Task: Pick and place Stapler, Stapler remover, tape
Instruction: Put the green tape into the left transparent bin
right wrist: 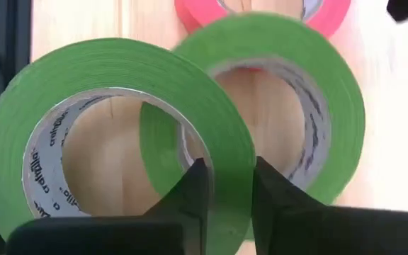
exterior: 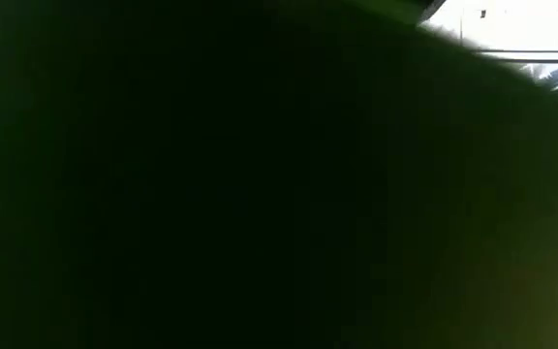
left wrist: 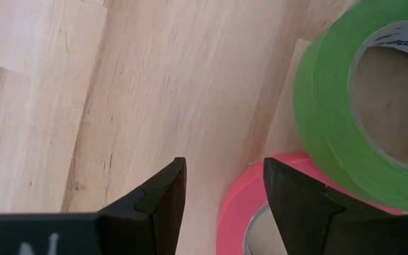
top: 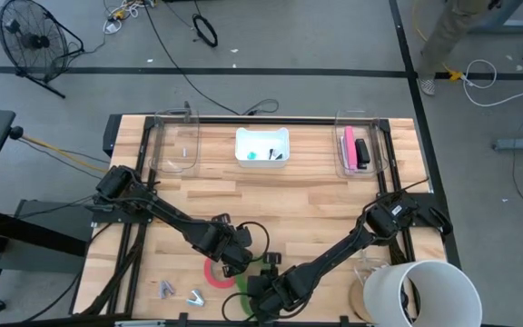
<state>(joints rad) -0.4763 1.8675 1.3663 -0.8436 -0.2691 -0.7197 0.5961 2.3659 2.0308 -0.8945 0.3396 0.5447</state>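
I reach both arms low across the counter (top: 289, 204) toward its near edge, the left from the left side, the right from the right, meeting at the rolls of tape. My right end effector (right wrist: 227, 185) points down on the nearer green roll (right wrist: 76, 71), its two fingers pinched on that roll's wall, one inside the ring and one outside; the roll stands tilted, leaning on the second green roll (right wrist: 331, 85) just behind it. My left end effector (left wrist: 222, 185) hovers over the pink roll (left wrist: 239, 205), fingers apart, one finger over the roll's rim, nothing held. The pink roll lies flat, touching the second green roll. The low view is blocked by dark green.
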